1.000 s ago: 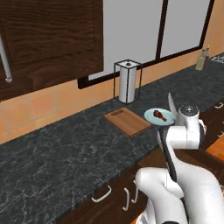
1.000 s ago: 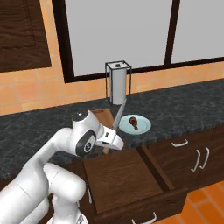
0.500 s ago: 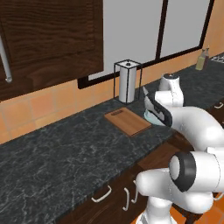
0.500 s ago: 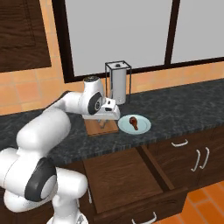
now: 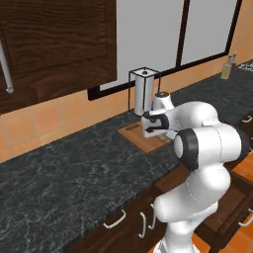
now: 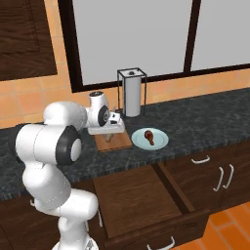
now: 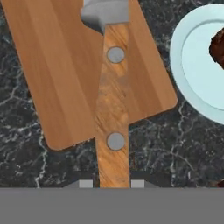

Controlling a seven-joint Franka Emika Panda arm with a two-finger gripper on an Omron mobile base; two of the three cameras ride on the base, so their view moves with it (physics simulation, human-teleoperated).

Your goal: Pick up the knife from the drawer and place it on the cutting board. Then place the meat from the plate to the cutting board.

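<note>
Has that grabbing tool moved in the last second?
Yes. In the right base view the tool has swung from the open drawer up over the cutting board, carrying the knife.

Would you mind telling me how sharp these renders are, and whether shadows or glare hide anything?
Hand view: crisp, no glare; the knife handle's grain and rivets over the cutting board read clearly. Right base view: even light, the meat on the plate is small but distinct. Left base view: soft, the arm hides part of the board.

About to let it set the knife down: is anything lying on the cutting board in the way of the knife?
Nothing visible does. In the hand view the knife hangs in the gripper right over the bare cutting board. The meat sits on the plate, beside the board.
</note>
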